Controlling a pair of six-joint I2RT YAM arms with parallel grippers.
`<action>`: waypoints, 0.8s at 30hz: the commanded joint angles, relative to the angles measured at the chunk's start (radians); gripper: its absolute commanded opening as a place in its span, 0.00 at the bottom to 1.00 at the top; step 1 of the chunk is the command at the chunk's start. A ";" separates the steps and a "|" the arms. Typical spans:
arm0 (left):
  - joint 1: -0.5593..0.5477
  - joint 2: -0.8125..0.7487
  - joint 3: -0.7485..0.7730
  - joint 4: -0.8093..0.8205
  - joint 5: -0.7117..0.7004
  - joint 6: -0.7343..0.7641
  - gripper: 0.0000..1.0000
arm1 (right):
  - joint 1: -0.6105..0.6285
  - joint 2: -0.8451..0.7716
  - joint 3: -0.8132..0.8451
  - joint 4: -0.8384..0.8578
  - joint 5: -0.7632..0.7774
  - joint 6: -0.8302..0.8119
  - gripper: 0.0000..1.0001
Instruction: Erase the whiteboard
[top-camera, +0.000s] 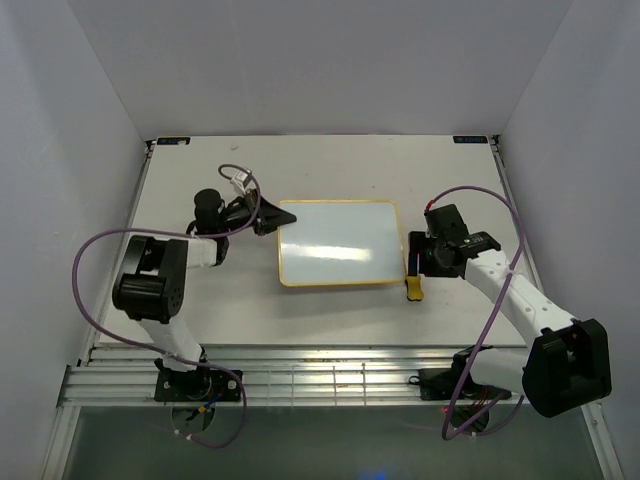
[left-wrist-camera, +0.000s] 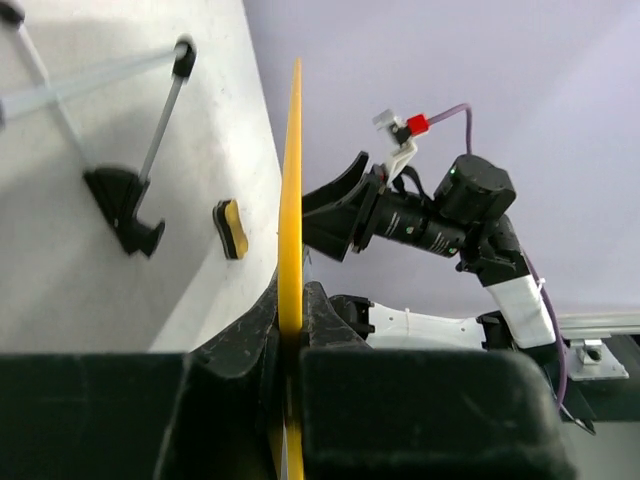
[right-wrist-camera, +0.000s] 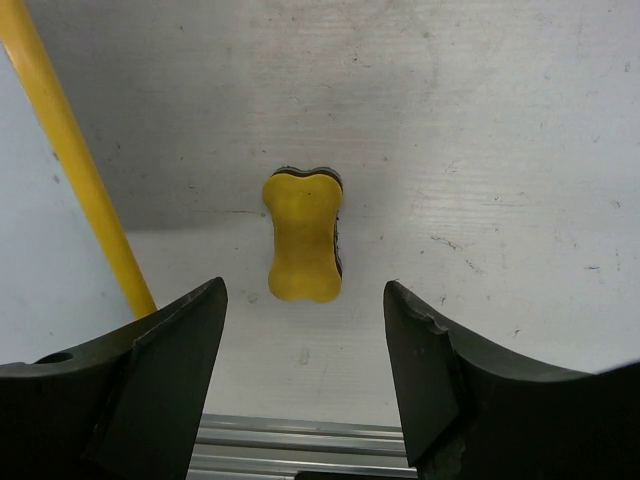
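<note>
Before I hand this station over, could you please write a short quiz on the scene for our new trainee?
1. True or false: the right gripper is shut on the eraser.
2. Which does the left gripper clamp? A) the whiteboard's yellow edge; B) the eraser; C) nothing.
3. Short answer: in the top view, does the whiteboard show any drawing?
Key: 1 false: its jaws stand open, and the eraser lies free on the table. 2 A. 3 No, its surface looks blank.
</note>
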 joint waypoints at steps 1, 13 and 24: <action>0.003 0.105 0.191 0.199 0.086 -0.109 0.00 | -0.003 -0.032 -0.008 -0.003 -0.009 -0.013 0.70; 0.097 0.441 0.593 0.372 0.204 -0.191 0.00 | -0.003 -0.067 -0.048 0.003 -0.041 -0.035 0.70; 0.138 0.495 0.667 0.222 0.189 0.108 0.00 | -0.003 -0.078 -0.036 -0.009 -0.067 -0.049 0.71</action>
